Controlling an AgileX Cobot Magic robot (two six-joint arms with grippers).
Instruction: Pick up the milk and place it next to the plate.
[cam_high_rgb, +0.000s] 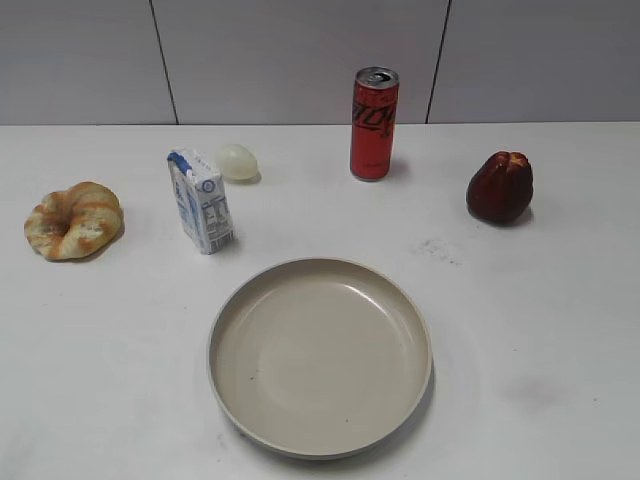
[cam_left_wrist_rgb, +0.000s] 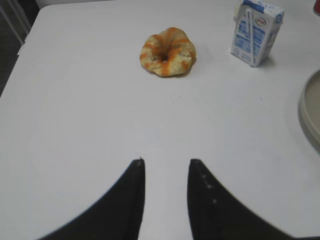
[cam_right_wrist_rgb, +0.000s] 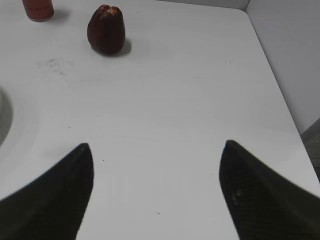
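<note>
Milk (cam_high_rgb: 202, 201) upright, untouched, just beyond the plate (cam_high_rgb: 320, 440) rim, back-left; bread ring (cam_high_rgb: 73, 220) further left of plate. Left gripper (cam_left_wrist_rgb: 165, 172) narrowly parted, right gripper (cam_right_wrist_rgb: 156, 160) spread wide, both empty. Pick and placement both remain.

A white table (cam_high_rgb: 520, 330) is shown with objects spread apart. The milk (cam_high_rgb: 201, 200) stands upright behind the plate's (cam_high_rgb: 320, 356) left rim, a narrow gap left between them. A pale egg-shaped object (cam_high_rgb: 238, 161) sits just behind the carton; a pastry ring (cam_high_rgb: 73, 220) lies well to its left, with open tabletop between. A red can (cam_high_rgb: 374, 123) stands at the back just right of centre and a dark red fruit (cam_high_rgb: 500, 187) far right, apart. Bare surface is seen on both sides of the plate.
</note>
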